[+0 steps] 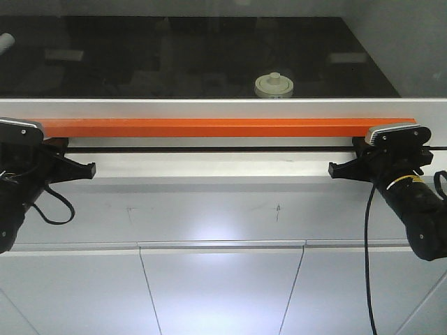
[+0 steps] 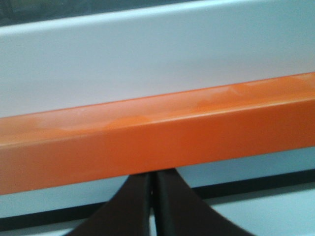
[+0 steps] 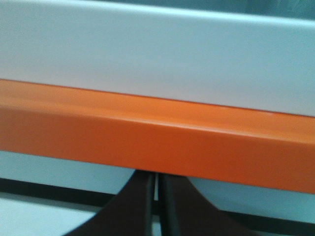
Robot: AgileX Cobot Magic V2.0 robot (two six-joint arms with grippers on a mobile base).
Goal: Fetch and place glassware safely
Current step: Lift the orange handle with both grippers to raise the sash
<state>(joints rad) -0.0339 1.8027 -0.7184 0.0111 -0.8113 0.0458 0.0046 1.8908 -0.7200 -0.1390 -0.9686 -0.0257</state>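
Note:
The glassware (image 1: 274, 85), a squat jar with a cream-white round lid and knob, stands inside the dark cabinet behind the glass front, right of centre. A long orange bar (image 1: 216, 128) runs across the bottom of that front. In the front view my left gripper (image 1: 89, 169) sits below the bar's left end and my right gripper (image 1: 334, 169) below its right end. In the left wrist view the left gripper (image 2: 152, 178) is shut, its tips reaching under the orange bar (image 2: 162, 142). The right gripper (image 3: 156, 178) is likewise shut beneath the orange bar (image 3: 162, 140). Neither holds anything visible.
A white frame (image 1: 223, 106) borders the cabinet opening above the bar. White cupboard panels (image 1: 223, 286) fill the space below. A pale cylindrical object (image 1: 5, 42) shows at the far left inside the cabinet. Black cables (image 1: 369, 265) hang from the right arm.

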